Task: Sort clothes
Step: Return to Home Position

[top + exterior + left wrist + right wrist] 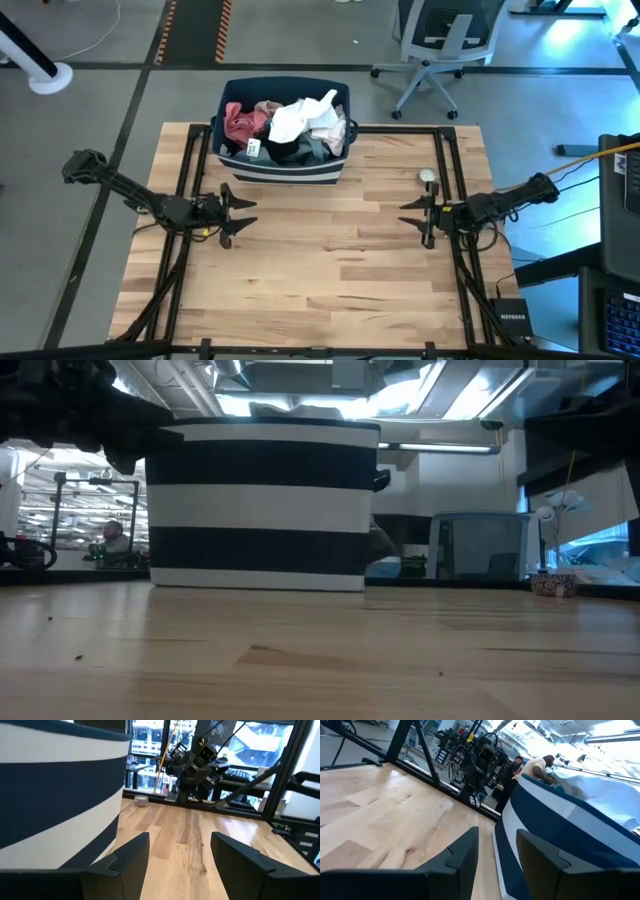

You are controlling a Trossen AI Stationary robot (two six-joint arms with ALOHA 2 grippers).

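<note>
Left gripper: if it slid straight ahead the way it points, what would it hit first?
Likely the right gripper, facing the left gripper across the table. The striped bin sits to one side of that line and seems clear, though depth is uncertain.

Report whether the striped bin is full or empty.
Full: pink, white and dark clothes pile above the rim of the bin.

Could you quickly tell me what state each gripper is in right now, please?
Left gripper: jaws open, empty, above the table left of centre.
Right gripper: jaws open, empty, above the table right of centre.
</note>
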